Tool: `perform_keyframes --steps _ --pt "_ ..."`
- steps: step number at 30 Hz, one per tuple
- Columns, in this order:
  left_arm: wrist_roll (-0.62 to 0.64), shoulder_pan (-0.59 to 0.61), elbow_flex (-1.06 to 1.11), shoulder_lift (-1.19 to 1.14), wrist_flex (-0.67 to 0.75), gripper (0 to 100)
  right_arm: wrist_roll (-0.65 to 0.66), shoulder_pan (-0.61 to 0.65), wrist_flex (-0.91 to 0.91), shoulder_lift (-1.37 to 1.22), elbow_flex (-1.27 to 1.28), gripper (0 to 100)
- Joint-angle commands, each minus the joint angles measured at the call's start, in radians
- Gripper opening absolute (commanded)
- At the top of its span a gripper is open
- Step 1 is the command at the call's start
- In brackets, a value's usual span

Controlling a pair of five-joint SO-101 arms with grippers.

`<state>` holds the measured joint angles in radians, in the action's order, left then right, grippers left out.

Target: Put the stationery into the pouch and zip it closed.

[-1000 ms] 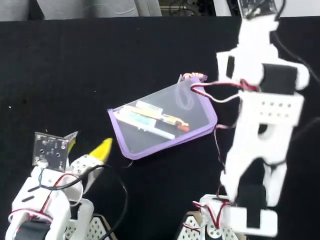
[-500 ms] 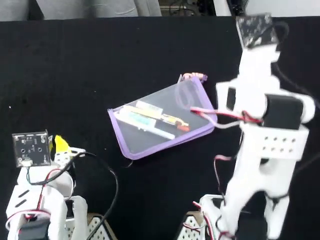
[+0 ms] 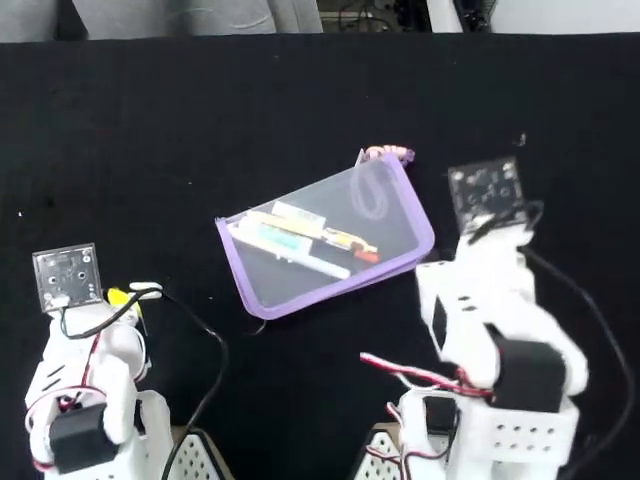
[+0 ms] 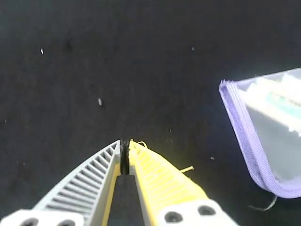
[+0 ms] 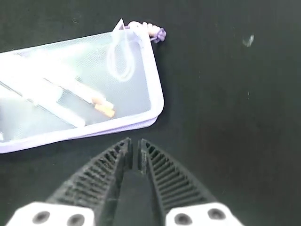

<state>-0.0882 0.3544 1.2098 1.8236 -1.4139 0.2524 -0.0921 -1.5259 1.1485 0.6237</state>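
Overall, a black cloth (image 3: pixel 150 130) covers the whole table, flecked with a few pale specks of lint (image 4: pixel 99 101).

At the near left the left arm (image 3: pixel 90 380) sits folded low over its base. The left gripper (image 4: pixel 124 145) points at bare cloth, its grey and yellow fingers pressed together at the tips and holding nothing. The pouch's near left corner lies to its right, well apart from it.

In the middle of the table the pouch (image 3: pixel 330 235) lies flat and askew, its left end nearer and its right end farther. It is translucent with purple edging. The stationery (image 3: pixel 300 240) shows through its side as several pens lying lengthwise, with a white cord loop (image 3: pixel 368 195) towards the right end. A pinkish zipper pull (image 3: pixel 390 153) lies on the cloth at the far right corner.

At the near right the right arm (image 3: pixel 490 350) is also folded low. The right gripper (image 5: pixel 134 142) hangs just short of the pouch's near right edge, with its dark fingers drawn together to a thin slit and nothing between them.

Beyond the table's far edge are grey fabric (image 3: pixel 180 15) on the left, dark cables (image 3: pixel 370 12) farther right, and a white surface (image 3: pixel 580 15) at the far right.
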Motion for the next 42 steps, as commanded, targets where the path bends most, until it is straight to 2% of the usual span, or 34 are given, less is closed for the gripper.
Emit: perform_keyframes --steps 1,7,14,20,24,28,31,42 --pt "0.005 -0.019 0.065 0.005 0.025 4 0.075 -0.009 0.124 0.082 0.157 2.5" --pt "0.008 -0.101 0.203 0.005 0.026 4 0.075 -0.009 0.272 0.096 0.372 2.2" --pt "0.006 -0.104 0.268 0.005 0.028 4 -0.051 -0.057 0.433 0.097 0.585 2.2" --pt "0.009 -0.104 0.320 0.003 0.083 4 -0.046 -0.063 0.562 0.097 0.780 2.3" --pt "0.005 -0.114 0.437 0.003 0.115 4 -0.051 -0.069 0.669 0.097 0.880 2.2" --pt "0.009 -0.107 0.490 0.002 0.199 4 -0.052 -0.064 0.669 0.097 0.886 2.5" --pt "0.009 -0.104 0.490 0.002 0.140 4 -0.052 -0.063 0.675 0.097 0.906 2.5" --pt "0.009 -0.108 0.490 0.002 0.140 4 -0.043 -0.071 0.683 0.125 0.992 2.4"
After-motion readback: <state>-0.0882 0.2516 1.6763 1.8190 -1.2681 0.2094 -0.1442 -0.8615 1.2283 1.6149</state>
